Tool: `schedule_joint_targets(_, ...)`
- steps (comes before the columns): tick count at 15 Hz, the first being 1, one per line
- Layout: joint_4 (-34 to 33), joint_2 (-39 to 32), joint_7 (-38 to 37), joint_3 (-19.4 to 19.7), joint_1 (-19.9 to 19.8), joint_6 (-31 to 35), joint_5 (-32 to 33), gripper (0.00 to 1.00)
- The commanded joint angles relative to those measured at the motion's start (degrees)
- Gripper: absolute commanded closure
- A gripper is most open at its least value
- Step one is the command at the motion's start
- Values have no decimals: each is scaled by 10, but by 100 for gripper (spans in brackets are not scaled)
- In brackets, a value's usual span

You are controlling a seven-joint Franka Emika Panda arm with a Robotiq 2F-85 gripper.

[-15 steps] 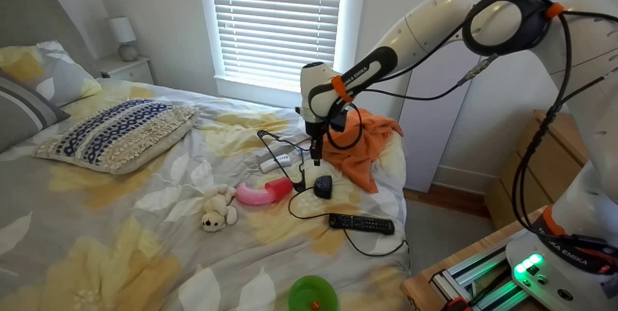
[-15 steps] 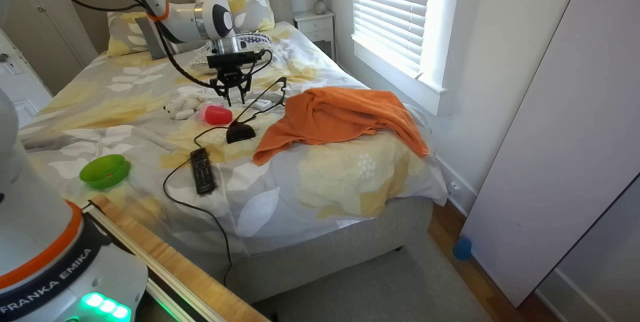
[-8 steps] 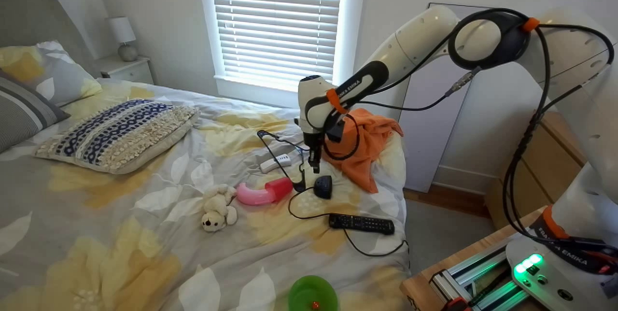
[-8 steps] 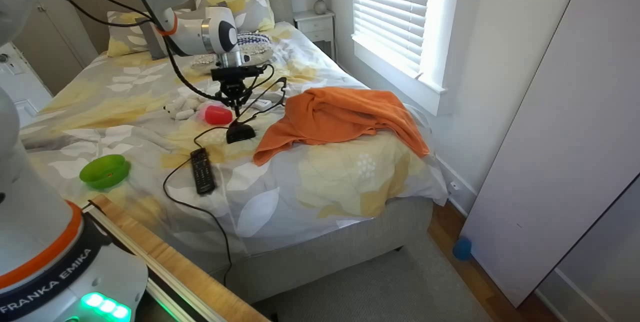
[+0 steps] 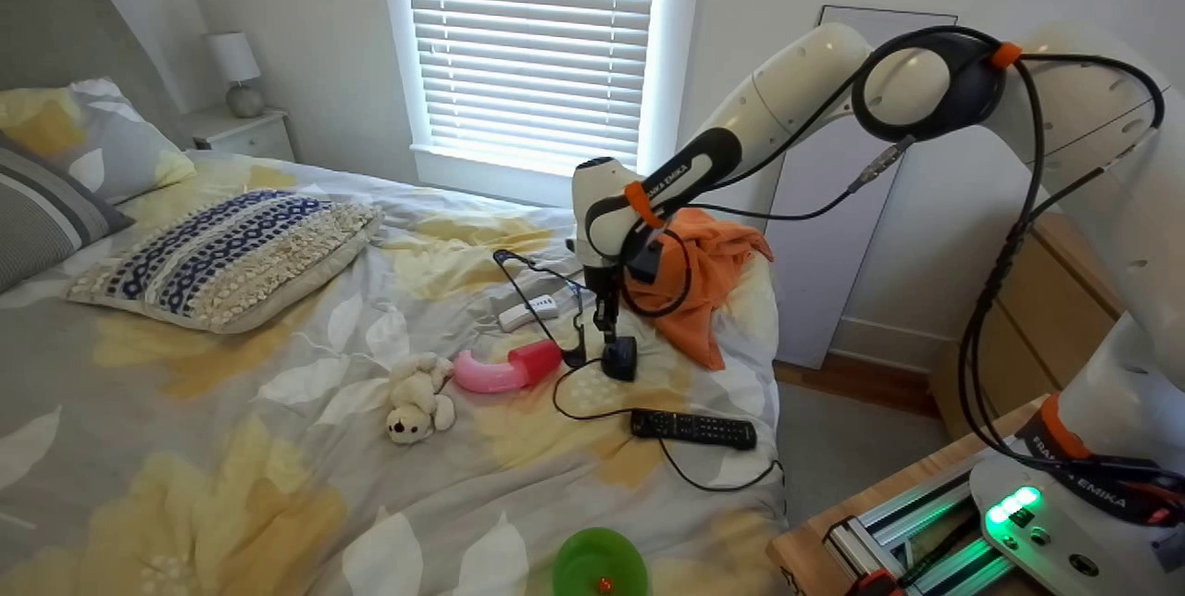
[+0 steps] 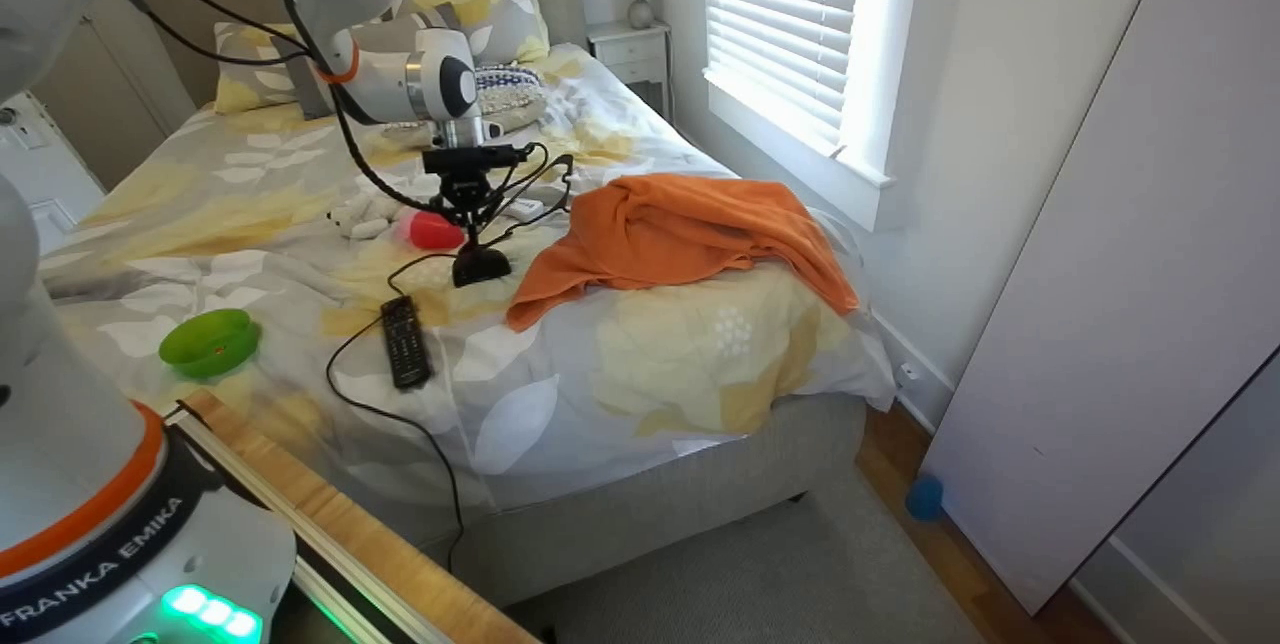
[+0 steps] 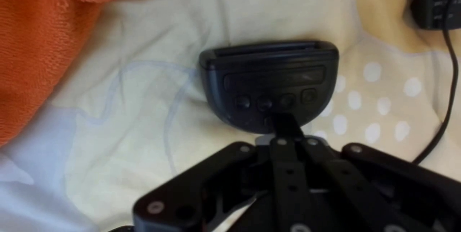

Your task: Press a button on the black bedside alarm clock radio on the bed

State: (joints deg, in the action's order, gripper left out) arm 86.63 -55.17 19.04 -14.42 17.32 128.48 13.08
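The black alarm clock radio point(image 5: 622, 361) lies on the bed point(image 5: 305, 485) with its pale yellow floral bedding. It also shows in an exterior view point(image 6: 482, 268) and in the wrist view point(image 7: 268, 75), where a row of round buttons and a lower button show. My gripper point(image 7: 286, 120) is shut with nothing between its fingers. Its tips overlap the clock's rounded edge and partly cover the lower button in the wrist view. In both exterior views the gripper point(image 5: 608, 333) points down at the clock's top; the tips point(image 6: 472, 244) seem to reach it. I cannot tell whether a button is pressed.
An orange towel point(image 5: 690, 286) lies beside the clock. A black remote point(image 5: 694, 428) with a cable across it, a black hanger point(image 5: 528, 300), a pink and red object point(image 5: 505, 367), a plush toy point(image 5: 418, 402), a white device point(image 5: 528, 312) and a green bowl point(image 5: 592, 559) are nearby.
My gripper has moved down to the clock's top. Its fingers, apart one second ago, have closed together. The clock and the other objects have not moved.
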Motion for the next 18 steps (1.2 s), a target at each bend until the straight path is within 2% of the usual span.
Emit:
schedule_joint_targets(1, -4, -2, 2, 4, 4, -2, -4, 100)
schedule_joint_targets(18, -64, -52, 20, 2, 12, -23, -3, 100)
